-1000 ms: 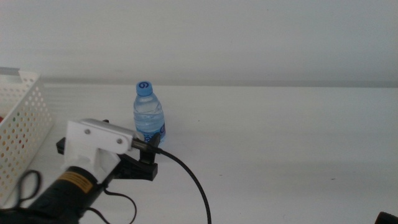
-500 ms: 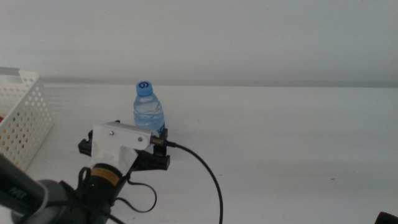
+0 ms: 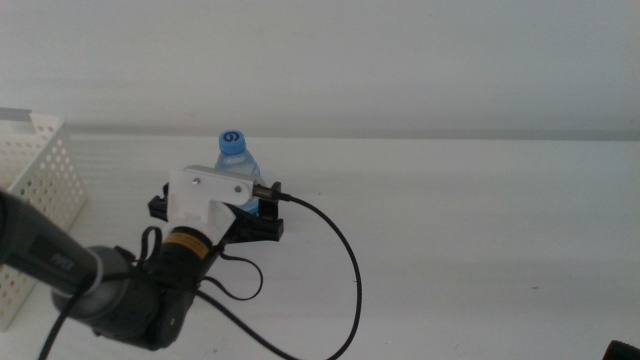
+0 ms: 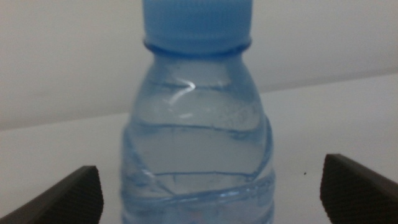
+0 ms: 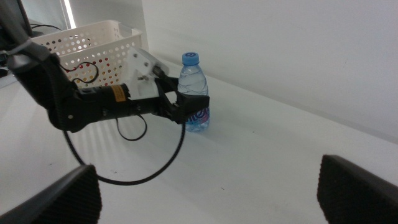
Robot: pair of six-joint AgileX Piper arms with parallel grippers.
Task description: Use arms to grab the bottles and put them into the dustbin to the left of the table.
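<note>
Dustbin (image 3: 40,190) first: the white perforated basket sits well off to my left claw's left, at the table's (image 3: 480,230) edge. A second ago my left claw (image 3: 215,212) hung short of the water bottle (image 3: 238,160), nearer the camera; since then I have pushed forward, and now the bottle stands upright right between my spread jaws. In my wrist view it fills the gap, blue cap (image 4: 198,22) high, a dark jaw tip well clear on either side, so I am released, not yet gripping. To my mind the approach is done and closing comes next. My right claw (image 5: 211,186) waits far to the right, jaws apart, holding nothing.
</note>
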